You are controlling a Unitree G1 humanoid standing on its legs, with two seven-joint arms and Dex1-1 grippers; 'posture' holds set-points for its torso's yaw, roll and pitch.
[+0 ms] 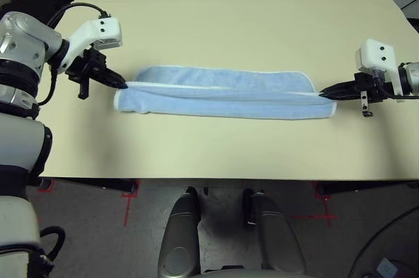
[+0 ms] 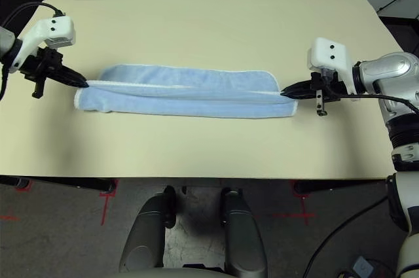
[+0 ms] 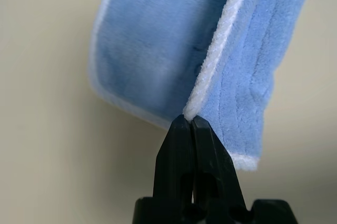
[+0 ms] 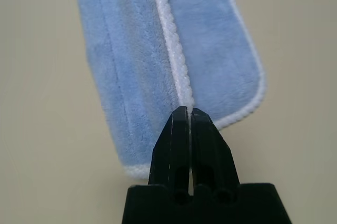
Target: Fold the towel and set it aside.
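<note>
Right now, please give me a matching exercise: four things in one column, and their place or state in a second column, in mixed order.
Things:
1. left gripper
2. right gripper
3. towel
4. table

Place or state:
A. lies stretched in a long strip, folded lengthwise
B. beige, bears the cloth
C. shut on the white edging at the strip's right end
D. shut on the white edging at the strip's left end

Pairs: 1-D, 2-C, 3-A, 4-B
</note>
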